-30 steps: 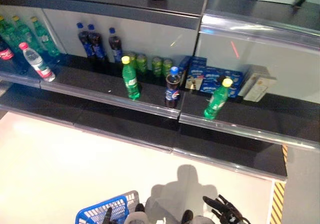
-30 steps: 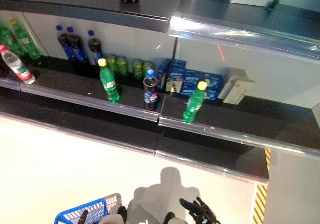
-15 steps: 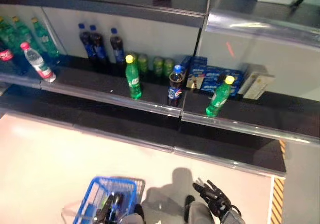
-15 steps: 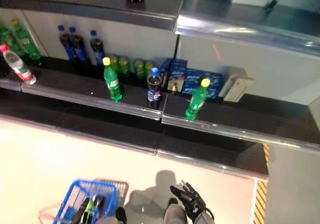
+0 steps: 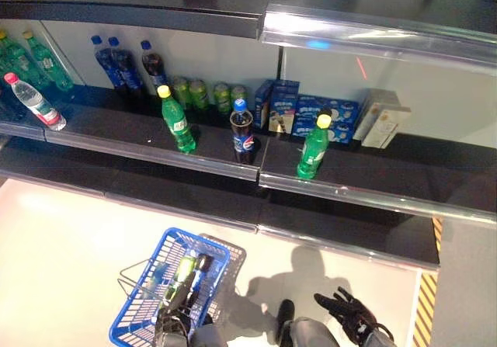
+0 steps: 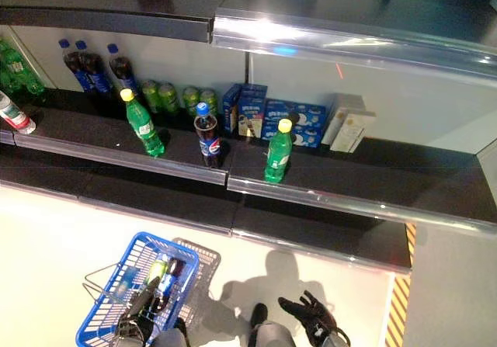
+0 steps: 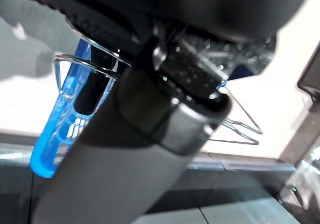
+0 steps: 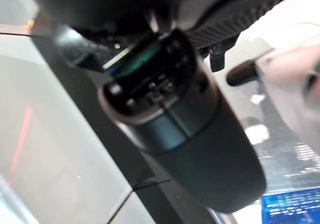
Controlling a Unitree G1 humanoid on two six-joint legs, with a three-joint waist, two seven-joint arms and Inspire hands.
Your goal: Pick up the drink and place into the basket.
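Observation:
My left hand (image 5: 172, 325) is shut on the thin wire handles (image 5: 133, 272) of the blue basket (image 5: 124, 327) and holds it up at the lower left. A green bottle (image 5: 184, 268) and a dark drink (image 5: 203, 263) lie in it. The basket's blue rim also shows in the left wrist view (image 7: 47, 149). My right hand (image 5: 351, 316) is open and empty, low at the lower right. At the shelf's front stand a green bottle with a yellow cap (image 5: 178, 122), a cola bottle with a blue cap (image 5: 243, 133) and another green bottle (image 5: 313, 147).
Behind them the shelf (image 5: 349, 188) holds green cans (image 5: 203, 95), dark bottles with blue caps (image 5: 124, 58), blue boxes (image 5: 311, 112) and pale boxes (image 5: 382, 120). A water bottle (image 5: 35, 102) leans at the far left beside green bottles (image 5: 35, 56). A lower ledge (image 5: 342, 238) juts toward me.
The blue basket has risen from the bottom edge into fuller view, with drinks showing inside. The whole picture has shifted, so the camera moved. My right hand stays low and open.

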